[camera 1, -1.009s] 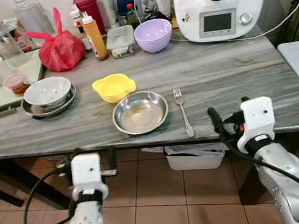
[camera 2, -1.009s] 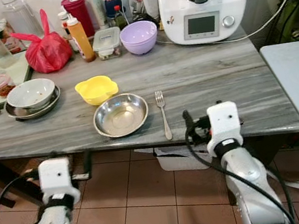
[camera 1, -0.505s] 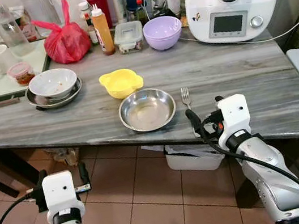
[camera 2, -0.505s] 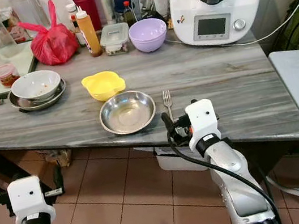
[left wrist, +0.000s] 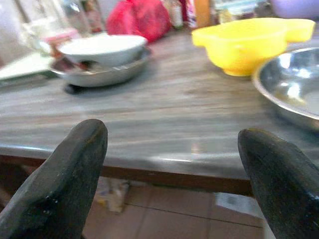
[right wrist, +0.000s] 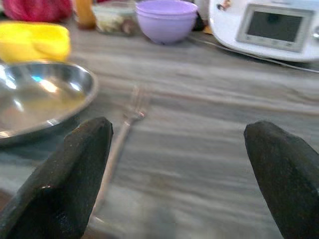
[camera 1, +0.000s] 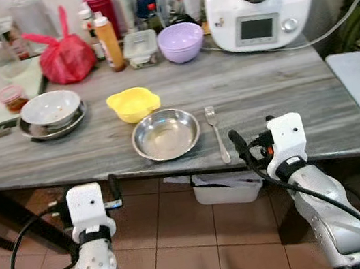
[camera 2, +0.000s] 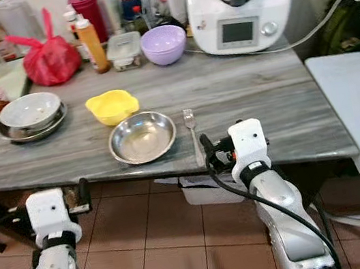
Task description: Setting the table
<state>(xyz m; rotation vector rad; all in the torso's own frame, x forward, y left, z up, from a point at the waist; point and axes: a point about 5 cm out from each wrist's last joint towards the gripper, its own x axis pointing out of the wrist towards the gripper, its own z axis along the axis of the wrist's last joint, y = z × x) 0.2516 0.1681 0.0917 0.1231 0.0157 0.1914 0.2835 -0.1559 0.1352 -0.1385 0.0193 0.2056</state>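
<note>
Right gripper (camera 1: 252, 151) sits at the near edge of the surface (camera 1: 283, 89), fingers spread wide, holding nothing. Fork (camera 1: 216, 132) lies flat just beside the steel bowl (camera 1: 165, 134), handle toward the edge. Left gripper (left wrist: 174, 164) hangs in front of the edge, fingers also wide and empty. Risk: a thin, flat fork may skid off the edge or knock the bowl if pinched.

one fork (camera 1: 216, 132), one steel plate (camera 1: 165, 134), one yellow bowl (camera 1: 133, 104), two purple bowls (camera 1: 180, 42).
</note>
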